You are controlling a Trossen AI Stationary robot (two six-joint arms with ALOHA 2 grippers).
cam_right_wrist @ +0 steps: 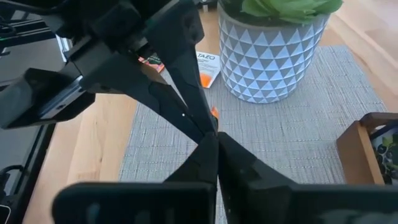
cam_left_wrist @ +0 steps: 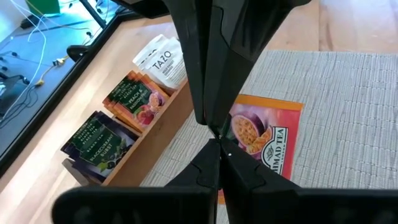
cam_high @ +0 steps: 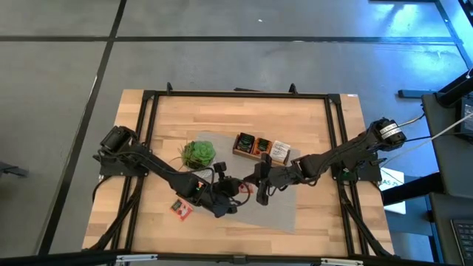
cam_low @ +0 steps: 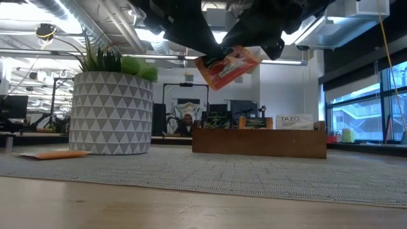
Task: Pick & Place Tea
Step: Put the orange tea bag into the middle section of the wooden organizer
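Note:
An orange-red tea sachet [cam_low: 227, 65] hangs in the air above the grey mat [cam_high: 275, 213], in front of the wooden box [cam_low: 261, 141]. My left gripper [cam_high: 236, 192] comes in from the table's left and my right gripper [cam_high: 253, 186] from the right. Their fingertips meet at the sachet, and both are shut on it. In the left wrist view the sachet's printed face [cam_left_wrist: 267, 138] shows beyond my own fingers. In the right wrist view only an orange sliver [cam_right_wrist: 214, 112] of it shows. My left gripper pinches the sachet between its two fingers at its edge [cam_left_wrist: 233, 132], slanting down from the table's left. The sachet is clear of the mat and hangs tilted below the fingers. My right gripper pinches the same sachet by its upper edge [cam_low: 224, 56], right beside the left gripper's fingertips [cam_right_wrist: 198, 121]. It slants down from the table's right. Its own fingers hide most of the contact.
The wooden box [cam_high: 260, 146] holds upright sachets in three compartments. A potted plant [cam_high: 197, 154] stands left of it. One sachet [cam_high: 181, 209] lies on the wood at the near left, and another [cam_right_wrist: 208, 65] lies by the pot. A black frame [cam_high: 236, 94] rims the table.

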